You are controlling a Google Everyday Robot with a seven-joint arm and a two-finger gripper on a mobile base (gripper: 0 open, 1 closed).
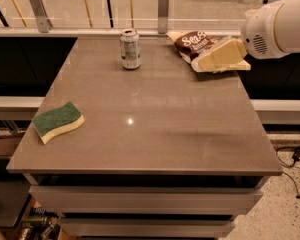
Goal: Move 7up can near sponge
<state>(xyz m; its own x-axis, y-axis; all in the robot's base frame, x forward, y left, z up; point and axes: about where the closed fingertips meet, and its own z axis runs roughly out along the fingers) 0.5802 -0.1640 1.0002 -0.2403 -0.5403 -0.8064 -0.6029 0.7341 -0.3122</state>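
**Can at the far edge, sponge at the near left, gripper over the bag**

Take the table (155, 144) as a clock face with 12 at its far edge. The can (130, 49) stands upright at about 11 o'clock, close to the far edge, with bare tabletop all round it. Its green markings are too blurred to read. The sponge (58, 121) lies flat at about 8 o'clock, near the left edge, green side up with the pale foam showing along its near side. Can and sponge are well apart, with about a third of the tabletop's depth between them.

At about 1 o'clock lies a chip bag (190, 43). Its right part is hidden under the gripper (205, 63), a cream wedge that comes in from 2 o'clock and points left and slightly down. The gripper seems to hang just over the bag rather than rest on it, though this angle does not settle that. Whether it is released or clenched, I cannot tell. It holds nothing that can be seen, and it is well apart from the can.

The white arm (282, 24) behind it is cut off by the right edge of the view. Beyond the table a rail with metal posts (163, 4) runs across, its top cut off. Drawer fronts (145, 200) show below the tabletop, and a cable (296, 154) lies on the floor at the right.
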